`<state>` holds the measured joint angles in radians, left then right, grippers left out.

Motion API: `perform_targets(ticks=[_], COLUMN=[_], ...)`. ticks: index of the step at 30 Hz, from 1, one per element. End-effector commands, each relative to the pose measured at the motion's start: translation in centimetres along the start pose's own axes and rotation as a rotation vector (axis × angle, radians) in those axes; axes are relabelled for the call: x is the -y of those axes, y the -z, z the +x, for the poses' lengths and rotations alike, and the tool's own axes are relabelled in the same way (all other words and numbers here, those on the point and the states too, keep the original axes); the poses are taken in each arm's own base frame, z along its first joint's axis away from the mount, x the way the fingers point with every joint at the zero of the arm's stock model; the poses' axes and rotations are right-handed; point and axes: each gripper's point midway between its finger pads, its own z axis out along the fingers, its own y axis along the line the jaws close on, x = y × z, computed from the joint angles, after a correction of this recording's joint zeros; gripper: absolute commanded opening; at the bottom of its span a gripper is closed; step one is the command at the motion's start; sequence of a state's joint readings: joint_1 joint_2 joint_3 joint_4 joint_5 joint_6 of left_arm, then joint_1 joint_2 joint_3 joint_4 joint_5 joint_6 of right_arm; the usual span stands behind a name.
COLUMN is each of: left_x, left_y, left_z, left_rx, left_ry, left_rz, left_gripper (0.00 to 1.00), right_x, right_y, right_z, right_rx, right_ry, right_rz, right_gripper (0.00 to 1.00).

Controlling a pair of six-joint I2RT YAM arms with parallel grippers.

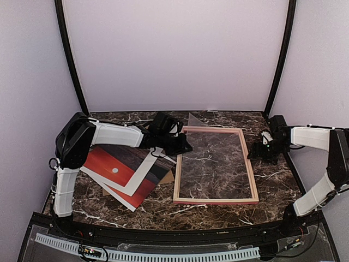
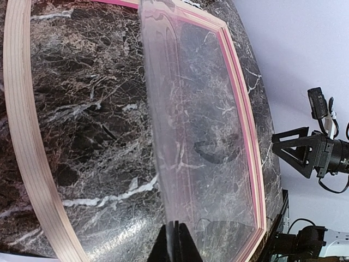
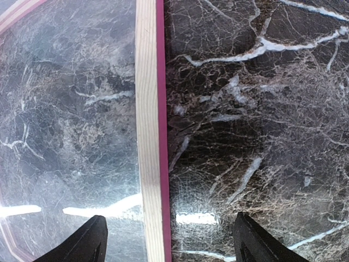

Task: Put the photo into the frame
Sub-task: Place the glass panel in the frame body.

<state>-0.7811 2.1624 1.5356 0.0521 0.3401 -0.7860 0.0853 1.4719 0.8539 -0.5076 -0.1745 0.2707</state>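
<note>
**Pane pinched at the frame's corner, photo askew on the left**

Nearest the arm bases, the photo (image 1: 112,166) lies flat on the dark marble table (image 1: 272,185). It sits left of the frame, turned askew under the left arm. It is face up: a bright red field with a small white sun, a dark band along its far side and a wide white border. Its right corner comes close to the frame's left rail. Red and dark edges of another sheet (image 1: 144,188) show beneath it, and a corner of brown cardboard (image 1: 170,177) pokes out just beside the frame.

The frame (image 1: 215,201) lies flat mid-table, a thin rectangle of pale wood with pink outer edges, the marble showing through it.

Farther back, the left gripper (image 2: 173,240) is at the frame's far left corner. Its jaws are pressed together on the edge of the clear pane (image 2: 202,136), which tilts up off the frame, one corner rising past the far rail. Across from it, the right gripper (image 3: 170,224) hovers over the right rail, jaws wide apart and holding nothing.
</note>
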Motion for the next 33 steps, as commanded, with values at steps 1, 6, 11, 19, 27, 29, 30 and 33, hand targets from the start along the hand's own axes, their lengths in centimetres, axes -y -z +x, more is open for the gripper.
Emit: perform_targets(ticks=[1,6,11,19,27,29,30,33], left_x=[2.4,4.0,7.9,16.2,21.7,23.0,24.1,25.3], left_y=[1.2,2.0,4.1,9.8,12.1,12.3,12.9,12.6], left_z=[-0.5,-1.2,-2.7,-5.4,-6.3,-6.4,-6.5,-6.6], left_rx=[0.019,0.036,0.063,0.14,0.159,0.153,0.157,0.147], left_ry=[-0.019,-0.024,-0.042,-0.105,-0.117,-0.119,-0.132,-0.137], left_rz=[0.058,0.109,0.213,0.41,0.585,0.623,0.655,0.695], left_gripper=[0.01,0.0,0.0,0.0,0.0,0.0,0.0,0.0], right_x=[-0.1,-0.1,-0.4,-0.5,2.5,4.1,4.8,5.7], right_y=[-0.2,0.0,0.5,2.7,6.1,7.3,7.9,9.4], right_z=[-0.1,-0.2,-0.6,-2.6,-4.1,-4.6,-4.8,-5.4], right_rx=[0.007,0.01,0.031,0.113,0.211,0.247,0.266,0.315], right_ry=[0.012,0.013,0.007,-0.029,-0.103,-0.15,-0.17,-0.203], right_rz=[0.005,0.006,-0.006,0.013,0.103,0.13,0.14,0.157], right_gripper=[0.81,0.81,0.81,0.82,0.83,0.83,0.83,0.84])
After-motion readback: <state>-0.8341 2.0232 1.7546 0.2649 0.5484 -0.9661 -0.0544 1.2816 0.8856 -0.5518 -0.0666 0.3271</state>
